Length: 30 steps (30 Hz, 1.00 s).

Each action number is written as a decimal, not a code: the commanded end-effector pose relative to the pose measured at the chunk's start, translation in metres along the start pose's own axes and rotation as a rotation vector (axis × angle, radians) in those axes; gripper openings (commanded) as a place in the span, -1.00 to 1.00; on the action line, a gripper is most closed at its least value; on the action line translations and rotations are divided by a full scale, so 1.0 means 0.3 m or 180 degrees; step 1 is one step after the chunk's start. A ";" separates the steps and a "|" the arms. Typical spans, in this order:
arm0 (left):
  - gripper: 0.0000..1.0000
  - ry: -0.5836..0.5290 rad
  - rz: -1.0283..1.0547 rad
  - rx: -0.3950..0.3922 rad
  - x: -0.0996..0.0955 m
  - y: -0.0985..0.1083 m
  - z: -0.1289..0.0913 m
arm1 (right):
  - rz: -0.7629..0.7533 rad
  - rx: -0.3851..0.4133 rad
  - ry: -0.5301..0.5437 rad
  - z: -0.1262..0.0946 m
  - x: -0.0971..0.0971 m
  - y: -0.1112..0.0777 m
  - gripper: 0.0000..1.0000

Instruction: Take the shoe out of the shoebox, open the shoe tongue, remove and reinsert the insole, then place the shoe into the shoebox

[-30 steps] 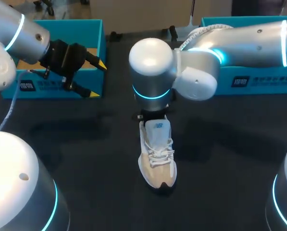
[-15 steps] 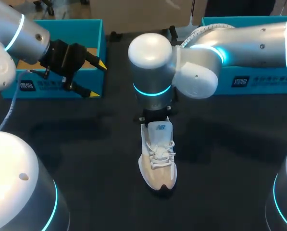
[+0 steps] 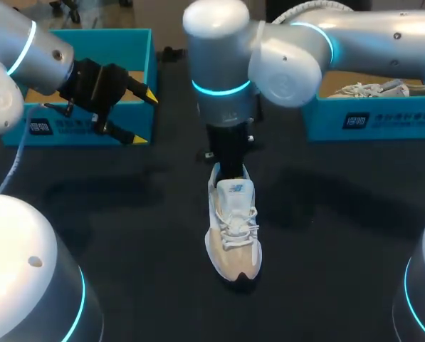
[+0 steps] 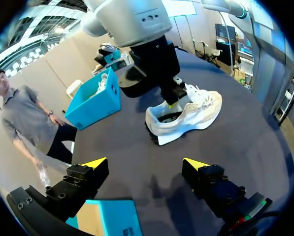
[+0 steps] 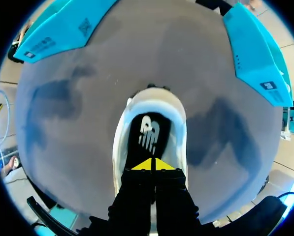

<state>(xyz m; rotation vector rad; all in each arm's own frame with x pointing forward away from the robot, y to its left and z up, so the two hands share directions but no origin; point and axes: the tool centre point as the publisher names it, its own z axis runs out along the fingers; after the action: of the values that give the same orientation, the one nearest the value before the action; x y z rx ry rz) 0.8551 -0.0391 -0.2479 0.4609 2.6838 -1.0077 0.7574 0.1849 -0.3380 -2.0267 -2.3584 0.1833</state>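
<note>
A white and beige shoe (image 3: 232,235) stands on the dark table, toe toward me, its tongue raised. My right gripper (image 5: 151,164) hangs just above its opening by the tongue, yellow tips pressed together with nothing seen between them. Ahead of those tips lies the dark insole (image 5: 147,133) inside the shoe. In the left wrist view the shoe (image 4: 191,113) lies beyond my left gripper (image 4: 146,163), with the right arm's fingers reaching down to its opening. My left gripper (image 3: 142,117) stands open and empty in front of the left turquoise shoebox (image 3: 137,43).
A second turquoise shoebox (image 3: 369,117) at the back right holds another pale shoe (image 3: 361,89). Both boxes flank the shoe in the right wrist view: left box (image 5: 63,24), right box (image 5: 257,54). Dark tabletop surrounds the shoe.
My right arm has risen and drawn back over the shoe, uncovering the box behind it. The shoe has barely shifted. The left arm has stayed still.
</note>
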 end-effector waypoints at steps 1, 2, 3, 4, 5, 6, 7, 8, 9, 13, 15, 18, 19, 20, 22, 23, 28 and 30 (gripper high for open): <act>1.00 0.0000 0.0001 -0.0013 0.002 -0.001 -0.001 | -0.0026 0.0182 0.0115 0.015 -0.017 -0.013 -1.00; 1.00 0.0000 0.0001 -0.0013 0.002 -0.001 -0.001 | -0.0010 0.0213 0.0128 0.018 -0.015 -0.021 -1.00; 1.00 0.0000 0.0001 -0.0013 0.002 -0.001 -0.001 | -0.0021 0.0301 0.0140 0.017 -0.012 -0.027 -1.00; 1.00 0.0000 0.0001 -0.0013 0.002 -0.001 -0.001 | -0.0028 0.0353 0.0140 0.015 -0.008 -0.033 -1.00; 1.00 0.0000 0.0001 -0.0013 0.002 -0.001 -0.001 | -0.0008 0.0364 0.0188 0.012 -0.005 -0.039 -1.00; 1.00 0.0000 0.0001 -0.0013 0.002 -0.001 -0.001 | -0.0009 0.0424 0.0247 0.010 -0.002 -0.043 -1.00; 1.00 0.0000 0.0001 -0.0013 0.002 -0.001 -0.001 | 0.0003 0.0488 0.0293 0.011 0.002 -0.047 -0.51; 1.00 0.0000 0.0001 -0.0013 0.002 -0.001 -0.001 | 0.0021 0.0522 0.0314 0.012 0.004 -0.048 1.00; 1.00 0.0000 0.0001 -0.0013 0.002 -0.001 -0.001 | 0.0053 0.0487 0.0332 0.013 0.005 -0.049 1.00; 1.00 0.0000 0.0001 -0.0013 0.002 -0.001 -0.001 | 0.0092 0.0503 0.0371 0.020 0.011 -0.048 1.00; 1.00 0.0000 0.0001 -0.0013 0.002 -0.001 -0.001 | 0.0101 0.0485 0.0396 0.026 0.012 -0.049 1.00; 1.00 0.0000 0.0001 -0.0013 0.002 -0.001 -0.001 | 0.0094 0.0494 0.0421 0.040 0.017 -0.043 1.00; 1.00 0.0000 0.0001 -0.0013 0.002 -0.001 -0.001 | 0.0087 0.0494 0.0430 0.044 0.020 -0.044 1.00; 1.00 0.0000 0.0001 -0.0013 0.002 -0.001 -0.001 | 0.0078 0.0509 0.0437 0.048 0.022 -0.045 1.00; 1.00 0.0000 0.0001 -0.0013 0.002 -0.001 -0.001 | 0.0071 0.0533 0.0425 0.051 0.028 -0.050 1.00; 1.00 0.0000 0.0001 -0.0013 0.002 -0.001 -0.001 | 0.0068 0.0531 0.0428 0.052 0.032 -0.051 1.00; 1.00 0.0000 0.0001 -0.0013 0.002 -0.001 -0.001 | 0.0081 0.0555 0.0444 0.076 0.029 -0.060 1.00; 1.00 0.0000 0.0001 -0.0013 0.002 -0.001 -0.001 | 0.0074 0.0593 0.0452 0.089 0.032 -0.062 1.00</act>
<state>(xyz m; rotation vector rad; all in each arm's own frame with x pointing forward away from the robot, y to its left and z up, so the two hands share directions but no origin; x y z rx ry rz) 0.8551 -0.0390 -0.2480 0.4607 2.6836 -1.0078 0.7354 0.1888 -0.3543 -1.9204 -2.1541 0.2430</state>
